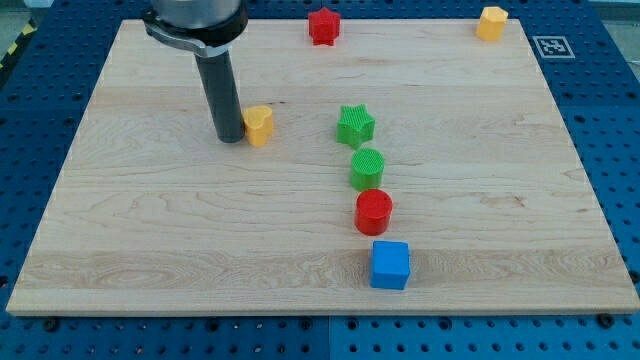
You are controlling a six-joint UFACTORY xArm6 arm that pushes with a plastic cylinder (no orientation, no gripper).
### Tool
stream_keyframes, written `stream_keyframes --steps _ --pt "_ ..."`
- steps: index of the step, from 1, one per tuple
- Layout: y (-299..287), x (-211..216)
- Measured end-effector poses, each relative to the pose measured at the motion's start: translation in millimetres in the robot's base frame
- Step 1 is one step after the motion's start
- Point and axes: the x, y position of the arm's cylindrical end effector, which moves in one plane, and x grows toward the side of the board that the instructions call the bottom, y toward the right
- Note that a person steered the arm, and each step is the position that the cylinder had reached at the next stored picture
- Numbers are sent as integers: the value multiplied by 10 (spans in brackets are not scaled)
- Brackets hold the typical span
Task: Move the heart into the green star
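Note:
A yellow heart block [260, 125] lies on the wooden board [150, 220], left of centre. A green star block [355, 125] lies to the heart's right, with a gap between them. My tip [230, 138] stands on the board right against the heart's left side. The dark rod rises from it toward the view's top.
A green cylinder [367, 168], a red cylinder [374, 212] and a blue cube [390, 265] run in a line below the green star. A red star [323, 26] lies at the top edge. A yellow block [491, 22] lies at the top right corner.

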Motion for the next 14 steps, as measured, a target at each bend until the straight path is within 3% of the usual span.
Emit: stream_keyframes --steps 3,7,9,11,14 --pt "500 17" --pt "850 -331" --pt "780 -458" --pt "702 -864" --pt "1259 -631"
